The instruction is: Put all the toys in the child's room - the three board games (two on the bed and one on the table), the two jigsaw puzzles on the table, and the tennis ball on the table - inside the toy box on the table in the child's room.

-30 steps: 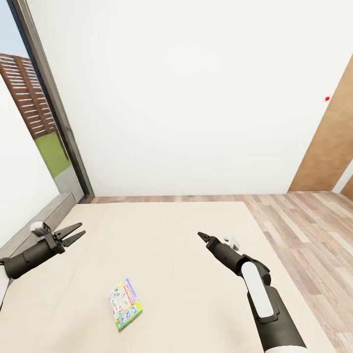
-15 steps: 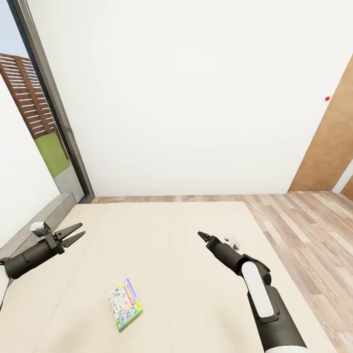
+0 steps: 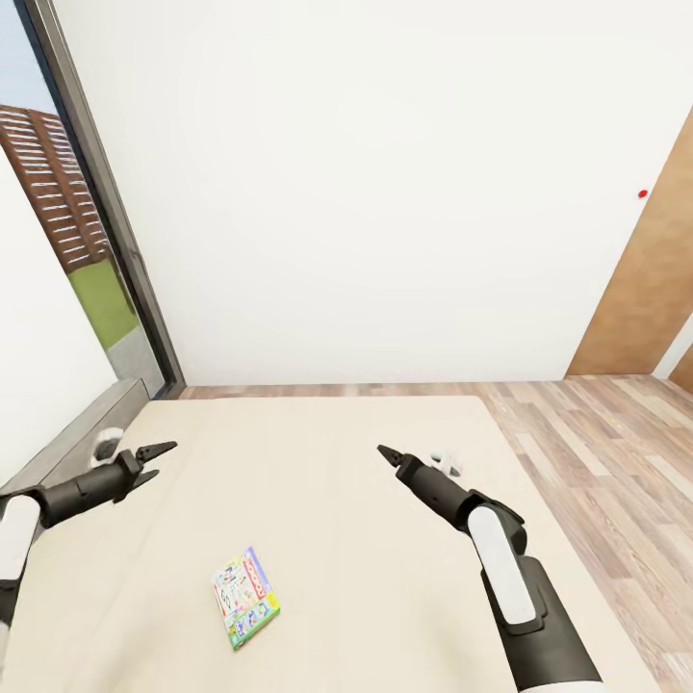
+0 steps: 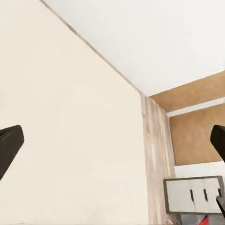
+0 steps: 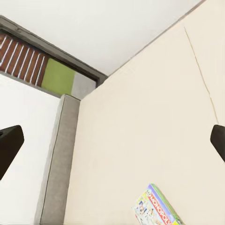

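1. From my head camera, the bed (image 3: 346, 500) fills the lower half of the scene; its plain cream cover is flat and its grey padded headboard (image 3: 77, 438) runs along the left side.
2. One board game (image 3: 244, 597) lies flat on the cover, near the bottom edge and left of centre, face up and turned at a slant. My right wrist camera shows the same board game (image 5: 157, 211) with its green edge and a red strip of lettering.
3. My left gripper (image 3: 159, 456) hangs over the bed near the headboard, well apart from the game. Its fingers are spread: in the left wrist camera the two dark fingertips (image 4: 9, 147) sit at opposite edges with nothing between them.
4. My right gripper (image 3: 385, 454) hangs over the middle of the bed, up and to the right of the game, touching nothing. Its fingers are likewise parted wide, as the right wrist camera shows one dark fingertip (image 5: 8, 145) at each side and bare cover between.
5. Beyond the bed are a wood-plank floor (image 3: 597, 433), a white wall (image 3: 385, 192) carrying a small red dot (image 3: 643, 193), and a brown door (image 3: 645, 279) at the right.
6. At the left, a dark-framed window (image 3: 87, 192) shows a slatted fence and grass outside.
7. The left wrist camera also takes in a white cabinet (image 4: 194, 194) far off across the floor.
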Motion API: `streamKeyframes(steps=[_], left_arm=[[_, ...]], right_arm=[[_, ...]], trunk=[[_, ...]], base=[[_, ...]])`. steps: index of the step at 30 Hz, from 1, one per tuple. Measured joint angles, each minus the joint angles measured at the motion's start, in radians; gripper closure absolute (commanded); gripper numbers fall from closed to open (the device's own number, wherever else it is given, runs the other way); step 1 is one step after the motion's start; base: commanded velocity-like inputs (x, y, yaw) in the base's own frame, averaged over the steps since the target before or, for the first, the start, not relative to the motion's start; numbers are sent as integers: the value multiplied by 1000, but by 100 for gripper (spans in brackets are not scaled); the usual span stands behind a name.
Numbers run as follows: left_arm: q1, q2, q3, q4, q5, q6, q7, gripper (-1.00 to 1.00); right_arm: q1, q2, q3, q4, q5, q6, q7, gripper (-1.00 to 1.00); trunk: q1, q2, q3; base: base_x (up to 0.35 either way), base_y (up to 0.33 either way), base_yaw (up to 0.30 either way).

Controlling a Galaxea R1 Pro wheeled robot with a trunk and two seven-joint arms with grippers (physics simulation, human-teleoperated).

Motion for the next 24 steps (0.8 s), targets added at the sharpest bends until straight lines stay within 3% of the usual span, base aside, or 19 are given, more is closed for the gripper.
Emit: streamKeyframes(steps=[2, 5, 8, 12, 16, 17, 24], left_arm=[[-77, -17, -2, 103, 1, 3, 161, -100], [-174, -27, -3, 251, 6, -6, 325, -100], [-287, -34, -4, 416, 7, -57, 495, -100], [-355, -49, -4, 525, -7, -128, 620, -100], [-382, -68, -3, 585, -15, -180, 738, -100], [-389, -83, -3, 632, -16, -241, 791, -100], [-392, -99, -2, 716, -23, -324, 809, -100]], right_arm=[[0, -5, 27, -45, 1, 4, -3, -100], [0, -8, 38, -71, -1, 10, -3, -100], [0, -9, 42, -84, -3, 13, -2, -100], [0, -9, 43, -88, -4, 14, -1, -100], [0, -10, 43, -90, -4, 15, -1, -100], [0, -10, 43, -94, -3, 16, -1, -100], [1, -10, 46, -139, -6, 36, -1, -100]], trunk=[[0, 0, 0], [0, 0, 0], [0, 0, 0], [0, 0, 0], [0, 0, 0], [0, 0, 0], [0, 0, 0]], base=[[0, 0, 0], [0, 0, 0], [0, 0, 0], [0, 0, 0], [0, 0, 0], [0, 0, 0], [0, 0, 0]])
